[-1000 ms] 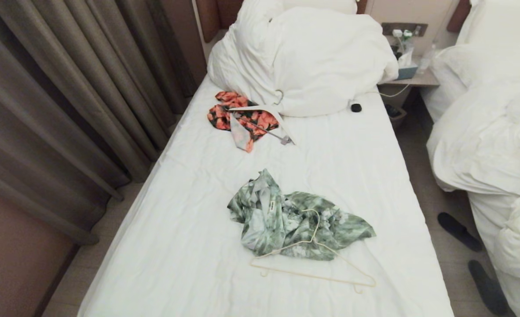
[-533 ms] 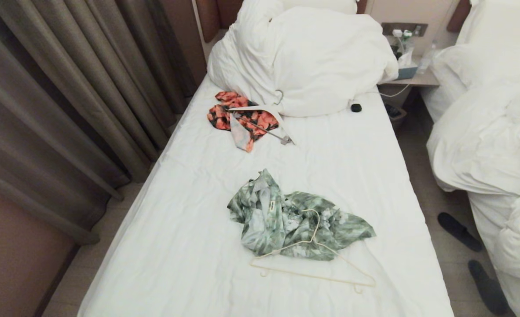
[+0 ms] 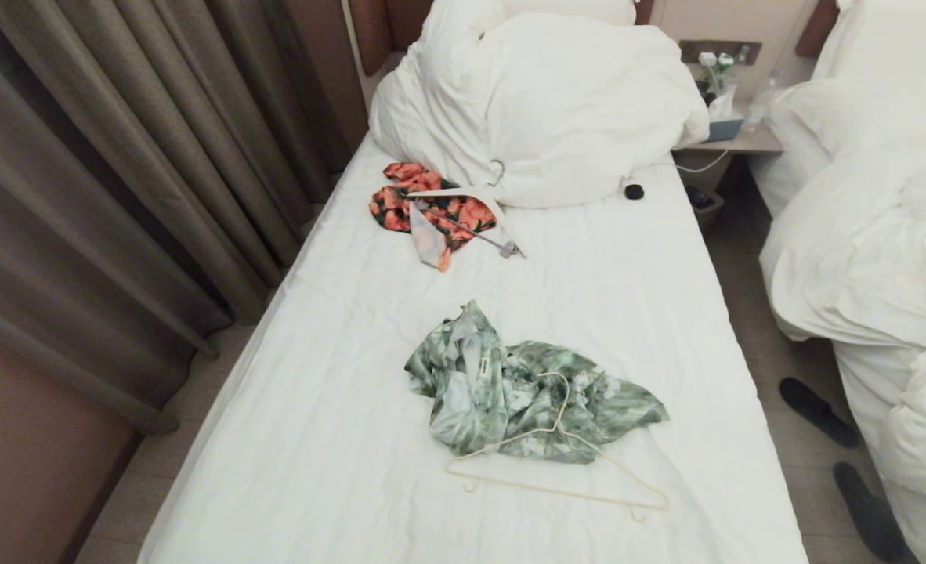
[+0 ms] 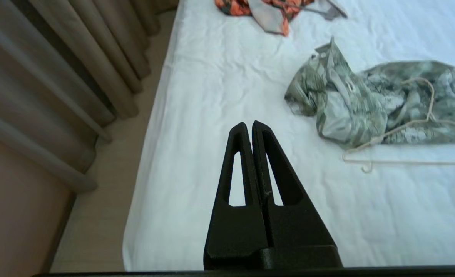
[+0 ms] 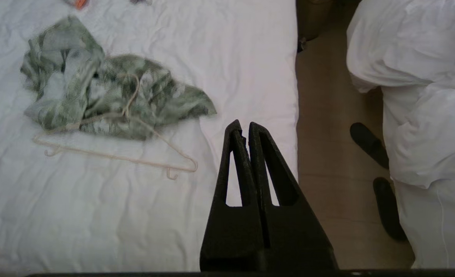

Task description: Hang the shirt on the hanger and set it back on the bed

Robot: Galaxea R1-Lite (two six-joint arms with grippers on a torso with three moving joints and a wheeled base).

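The green and white shirt [image 3: 510,388] lies crumpled in the middle of the bed [image 3: 338,439]. The thin cream hanger [image 3: 557,486] lies flat on the sheet just in front of it, its hook resting on the fabric. Neither arm shows in the head view. My left gripper [image 4: 249,125] is shut and empty, held above the sheet near the bed's left edge, well short of the shirt [image 4: 350,104] and hanger [image 4: 404,161]. My right gripper [image 5: 241,125] is shut and empty too, over the bed's right edge, beside the hanger [image 5: 116,156] and shirt [image 5: 96,92].
An orange-and-black garment [image 3: 428,211] with a thick white hanger [image 3: 463,194] lies nearer the head of the bed, below the bunched duvet [image 3: 557,110]. A small black object [image 3: 634,191] sits by it. Curtains [image 3: 118,172] line the left; a second bed [image 3: 870,258] and dark slippers [image 3: 819,411] are right.
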